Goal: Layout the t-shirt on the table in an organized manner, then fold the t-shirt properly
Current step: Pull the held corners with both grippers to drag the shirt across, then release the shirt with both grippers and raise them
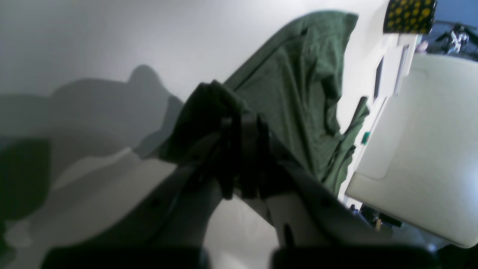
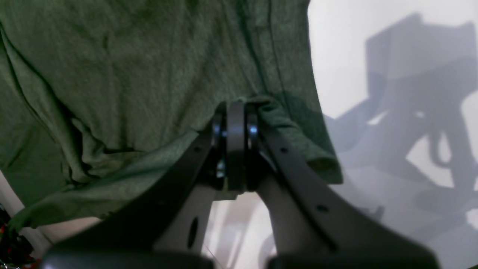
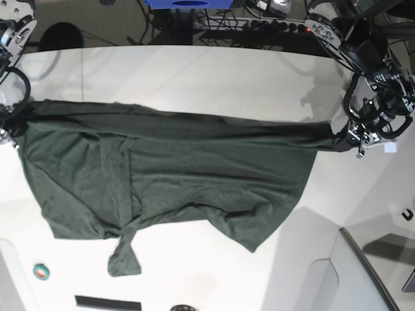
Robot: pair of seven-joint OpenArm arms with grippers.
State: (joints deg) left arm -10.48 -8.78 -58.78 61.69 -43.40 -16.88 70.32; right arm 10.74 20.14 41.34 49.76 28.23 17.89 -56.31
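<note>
The dark green t-shirt is stretched sideways across the white table, its upper edge pulled taut between both grippers and its lower part wrinkled, with one sleeve trailing toward the near edge. My left gripper is shut on the shirt's right end. In the left wrist view the gripper pinches a bunched fold of the t-shirt above the table. My right gripper is shut on the shirt's left end. Seen from the right wrist, that gripper clamps the hem of the t-shirt.
A grey angled panel sits at the near right corner. A small green tape roll and a dark slot lie near the front left. A black hook lies at the right edge. Cables and a blue base stand behind the table.
</note>
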